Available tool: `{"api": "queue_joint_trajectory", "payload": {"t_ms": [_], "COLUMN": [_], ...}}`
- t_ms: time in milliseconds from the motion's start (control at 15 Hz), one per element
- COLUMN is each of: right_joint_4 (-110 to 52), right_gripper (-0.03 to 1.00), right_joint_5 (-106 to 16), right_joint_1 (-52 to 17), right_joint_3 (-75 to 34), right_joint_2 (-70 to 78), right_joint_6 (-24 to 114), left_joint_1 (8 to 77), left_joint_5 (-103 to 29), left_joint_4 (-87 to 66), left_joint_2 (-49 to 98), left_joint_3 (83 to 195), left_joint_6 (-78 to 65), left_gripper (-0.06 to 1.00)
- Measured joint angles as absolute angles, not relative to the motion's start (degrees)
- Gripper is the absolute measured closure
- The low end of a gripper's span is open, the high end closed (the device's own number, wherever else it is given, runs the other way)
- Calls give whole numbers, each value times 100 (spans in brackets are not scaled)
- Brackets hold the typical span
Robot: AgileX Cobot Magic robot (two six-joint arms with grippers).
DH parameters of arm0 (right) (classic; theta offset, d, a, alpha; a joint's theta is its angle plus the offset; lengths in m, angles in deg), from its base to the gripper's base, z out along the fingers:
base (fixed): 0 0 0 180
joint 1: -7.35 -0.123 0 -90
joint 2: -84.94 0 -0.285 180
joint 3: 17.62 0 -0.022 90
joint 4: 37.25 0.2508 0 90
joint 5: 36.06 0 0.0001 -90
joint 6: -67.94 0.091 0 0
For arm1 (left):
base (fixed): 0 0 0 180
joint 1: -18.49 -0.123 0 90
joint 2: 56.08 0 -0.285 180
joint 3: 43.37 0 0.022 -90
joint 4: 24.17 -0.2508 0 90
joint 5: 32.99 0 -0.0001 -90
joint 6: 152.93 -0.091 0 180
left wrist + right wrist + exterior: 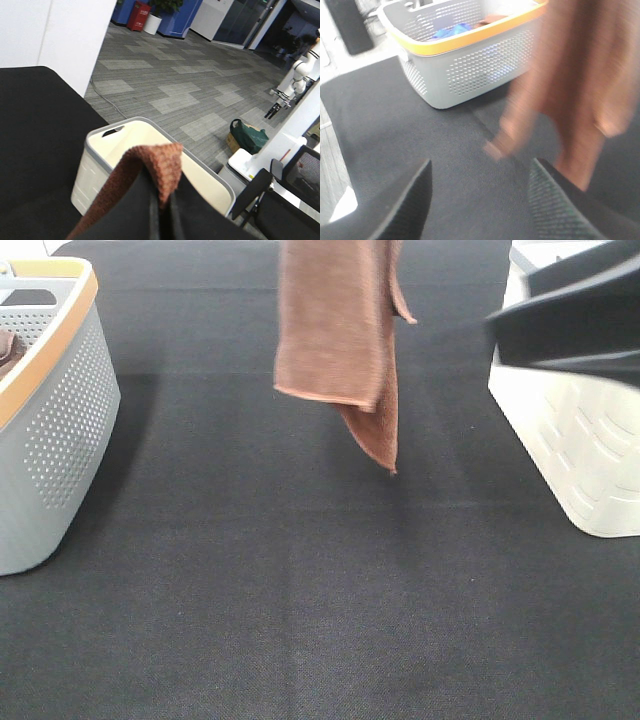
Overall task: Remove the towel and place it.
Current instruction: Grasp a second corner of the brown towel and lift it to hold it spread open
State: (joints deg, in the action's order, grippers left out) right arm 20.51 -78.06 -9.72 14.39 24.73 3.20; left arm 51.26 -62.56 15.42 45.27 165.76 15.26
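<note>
Our left gripper [164, 210] is pinched tight on a fold of the towel [157, 160]. The towel hangs down in the air over the black table [300, 620], between the grey basket [60, 410] and the white basket [570, 450]. Our right gripper [480, 200] is spread wide with nothing in it, near the towel. We think the towel is soft, light and floppy, so it may swing. The low hanging corner looks good for a second grab.

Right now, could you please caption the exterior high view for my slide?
Reddish-brown towel hangs above the black table, between the grey basket and white bin.
</note>
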Motion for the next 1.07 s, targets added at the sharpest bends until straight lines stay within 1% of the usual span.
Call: {"api": "queue_joint_trajectory", "payload": {"t_ms": [133, 267, 467, 800, 867, 1067], "right_joint_4": [2039, 2045, 2056, 2091, 2217, 2349], "right_gripper": [41, 40, 36, 37, 43, 66], "right_joint_5": [-7181, -6883, -6528, -6327, -6327, -6379], "right_joint_1": [-1407, -1654, -1659, -1659, -1659, -1659], "right_joint_3": [1439, 1439, 1439, 1439, 1439, 1422], "right_joint_2": [2117, 1722, 1161, 1023, 1012, 880], "right_joint_6": [314, 314, 388, 480, 480, 480], "left_joint_1": [5396, 5602, 5705, 5785, 5848, 5911], "left_joint_5": [-6084, -5941, -5872, -5855, -5855, -5797], "left_joint_4": [1536, 1496, 1433, 1399, 1399, 1393], "left_joint_2": [4618, 4630, 4630, 4630, 4630, 4630], "left_joint_3": [16576, 16576, 16576, 16576, 16576, 16576], "left_joint_6": [1526, 1526, 1526, 1526, 1526, 1526], "left_gripper": [94, 94, 94, 94, 94, 94]}}
